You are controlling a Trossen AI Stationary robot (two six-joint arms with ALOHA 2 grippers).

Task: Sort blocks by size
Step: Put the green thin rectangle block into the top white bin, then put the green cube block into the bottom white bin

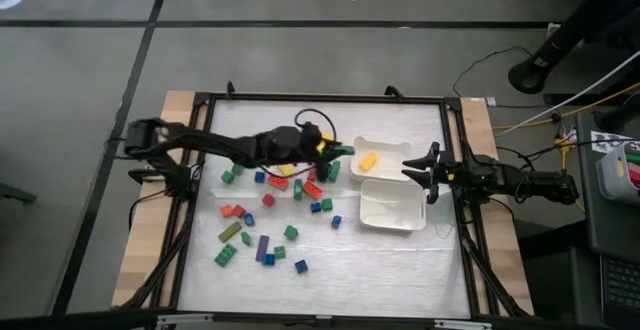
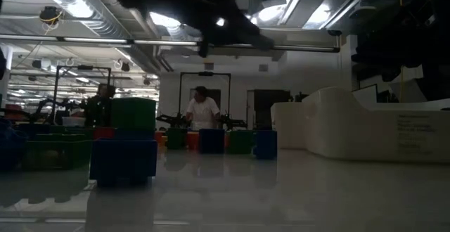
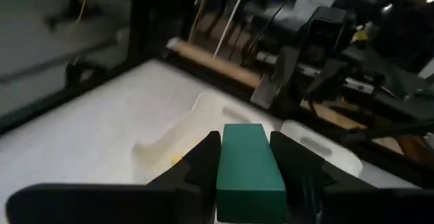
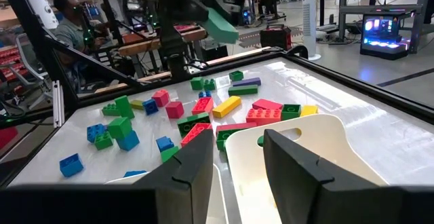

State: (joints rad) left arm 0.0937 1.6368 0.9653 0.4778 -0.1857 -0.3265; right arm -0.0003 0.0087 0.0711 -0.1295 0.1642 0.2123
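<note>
My left gripper (image 1: 332, 150) is shut on a green bar block (image 1: 345, 149), above the table just left of the far white tray (image 1: 385, 146). The block also shows in the left wrist view (image 3: 247, 163) and in the right wrist view (image 4: 220, 24), high over the pile. A yellow block (image 1: 368, 159) lies in the far tray. Several loose blocks (image 1: 270, 205), red, green, blue, yellow and purple, lie on the table's middle. My right gripper (image 1: 420, 167) is open and empty at the right side of the trays, and its fingers (image 4: 196, 170) stand apart over a tray's rim. My left gripper pinches the green bar's two long sides (image 3: 227, 173) between its two fingers (image 3: 200, 159). The bar lies along the fingers and sticks out past their ends. The fingers come from the table's left. The bar is lifted clear of the table, tilted in the right wrist view.
A second white tray (image 1: 392, 207) stands nearer, right of the pile. A black frame (image 1: 455, 120) runs around the table. In the low view, blocks (image 2: 123, 151) and a tray (image 2: 365, 126) stand close to the camera, with people in the room behind.
</note>
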